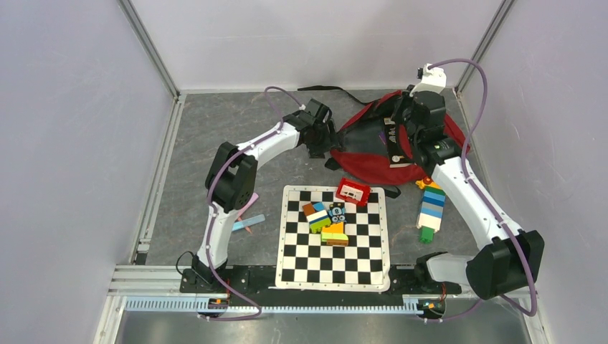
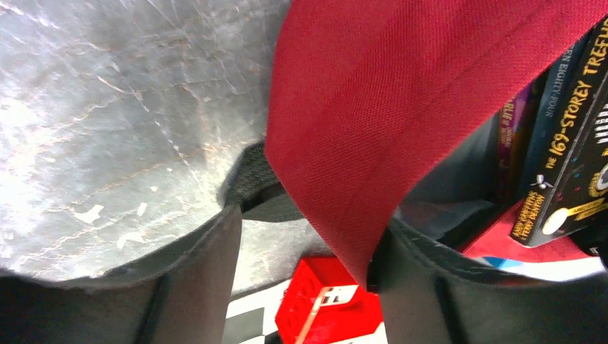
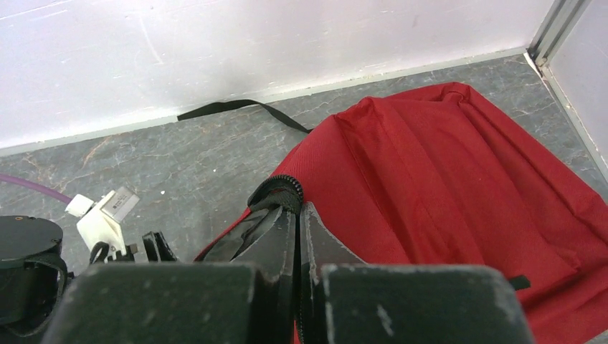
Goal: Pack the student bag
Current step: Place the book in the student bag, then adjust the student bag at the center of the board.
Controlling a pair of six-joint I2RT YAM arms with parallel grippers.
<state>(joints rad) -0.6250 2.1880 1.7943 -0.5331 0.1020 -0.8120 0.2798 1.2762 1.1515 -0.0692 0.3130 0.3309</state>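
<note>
The student bag (image 1: pixel 437 154), a dark red backpack, lies at the back right. It also shows in the right wrist view (image 3: pixel 444 179). My right gripper (image 1: pixel 407 104) is shut on the bag's black zipper rim (image 3: pixel 283 192) and holds it up; it also shows in the right wrist view (image 3: pixel 297 215). My left gripper (image 1: pixel 317 143) is at the bag's left edge. In the left wrist view it (image 2: pixel 308 229) is open, and a red fabric flap (image 2: pixel 387 122) hangs between the fingers against the right finger (image 2: pixel 459 301). Books (image 2: pixel 573 150) stand inside the bag.
A small red toy box (image 1: pixel 353 192) sits at the far edge of a checkered mat (image 1: pixel 333 251); it also shows in the left wrist view (image 2: pixel 326 304). Coloured bricks (image 1: pixel 326 218) lie on the mat. A brick tower (image 1: pixel 431 208) lies to its right, pens (image 1: pixel 247 223) to its left. Walls are close behind.
</note>
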